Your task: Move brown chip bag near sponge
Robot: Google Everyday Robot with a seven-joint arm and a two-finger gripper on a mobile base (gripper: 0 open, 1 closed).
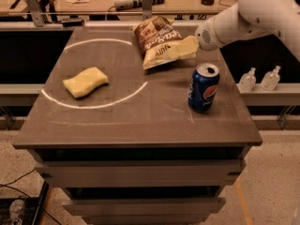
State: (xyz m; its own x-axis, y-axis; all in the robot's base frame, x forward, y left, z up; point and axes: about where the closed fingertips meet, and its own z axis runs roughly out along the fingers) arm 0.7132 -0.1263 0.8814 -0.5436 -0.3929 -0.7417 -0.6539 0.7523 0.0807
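Note:
The brown chip bag [157, 43] lies flat at the back middle of the grey table [140, 121], brown at its top and pale yellow lower down. The pale yellow sponge [85, 82] lies flat on the left side of the table, well apart from the bag. My gripper [182, 49] reaches in from the upper right on a white arm [243, 13] and sits at the bag's right edge, overlapping its lower right corner. I cannot tell whether it touches the bag.
A blue Pepsi can [203, 86] stands upright on the table's right side, just in front of the gripper. A white circle line [93, 106] is marked on the table around the sponge. Two small bottles [258, 78] stand on a ledge to the right. A cluttered bench runs behind.

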